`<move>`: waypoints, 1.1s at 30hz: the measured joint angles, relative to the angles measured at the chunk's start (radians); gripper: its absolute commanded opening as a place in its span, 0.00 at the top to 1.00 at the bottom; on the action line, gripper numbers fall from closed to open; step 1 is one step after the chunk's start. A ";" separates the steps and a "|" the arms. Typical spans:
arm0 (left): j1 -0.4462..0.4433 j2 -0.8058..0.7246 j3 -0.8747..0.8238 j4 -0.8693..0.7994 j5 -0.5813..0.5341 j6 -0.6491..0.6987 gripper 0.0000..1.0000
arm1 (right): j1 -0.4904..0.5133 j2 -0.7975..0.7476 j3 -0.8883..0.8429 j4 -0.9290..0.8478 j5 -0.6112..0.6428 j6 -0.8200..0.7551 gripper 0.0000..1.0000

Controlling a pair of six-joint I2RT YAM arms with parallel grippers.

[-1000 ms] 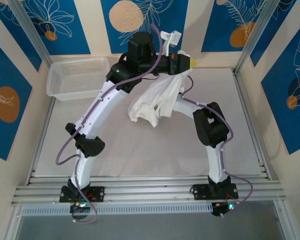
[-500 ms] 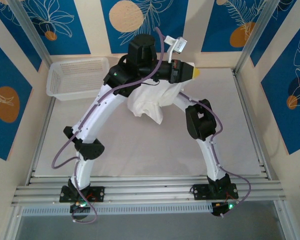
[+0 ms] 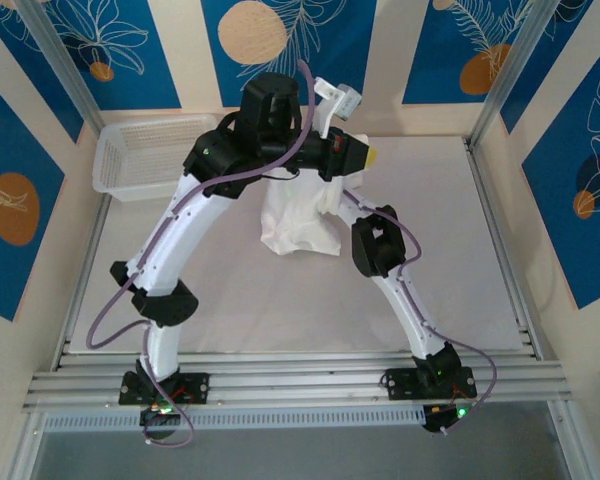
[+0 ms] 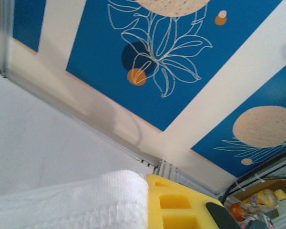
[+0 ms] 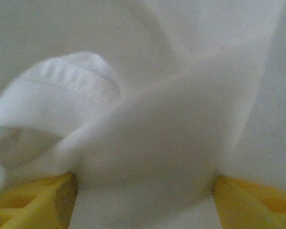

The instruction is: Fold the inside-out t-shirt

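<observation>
The inside-out t-shirt point(image 3: 300, 215) is white and wrinkled and hangs in a bunch over the back middle of the table. Its top edge is pinched in my left gripper point(image 3: 365, 155), which is held high near the back wall. In the left wrist view, white cloth point(image 4: 76, 200) lies pressed against the yellow finger point(image 4: 181, 205), so the left gripper point(image 4: 150, 200) is shut on the shirt. My right forearm reaches in under the hanging cloth. In the right wrist view, the right gripper point(image 5: 143, 191) is open, its yellow fingers point(image 5: 33, 200) wide apart, with a fold of the shirt point(image 5: 148, 129) bulging between them.
A white mesh basket point(image 3: 150, 150) stands at the back left corner of the table. The table surface point(image 3: 280, 300) is pale grey, with metal rails along its sides and patterned blue walls close behind.
The right gripper has opened off the shirt. The left arm has swung left with the shirt, which now hangs straighter. The right elbow has shifted left.
</observation>
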 measured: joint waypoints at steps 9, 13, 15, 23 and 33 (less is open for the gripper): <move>-0.009 -0.198 -0.262 0.009 -0.206 0.052 1.00 | -0.024 -0.158 -0.279 0.101 -0.184 -0.011 1.00; 0.091 -0.300 -0.450 0.043 -0.331 0.015 1.00 | -0.050 -0.425 -0.631 0.267 -0.324 0.031 1.00; 0.201 -0.373 -0.622 0.099 -0.369 -0.021 1.00 | -0.071 -0.602 -0.805 0.372 -0.396 0.068 1.00; 0.473 -0.459 -1.267 0.282 -0.424 -0.091 1.00 | -0.167 -1.210 -1.170 0.746 -0.571 0.220 1.00; 0.462 -0.491 -1.503 0.374 -0.395 -0.098 0.20 | -0.206 -1.306 -1.328 1.025 -0.647 0.380 1.00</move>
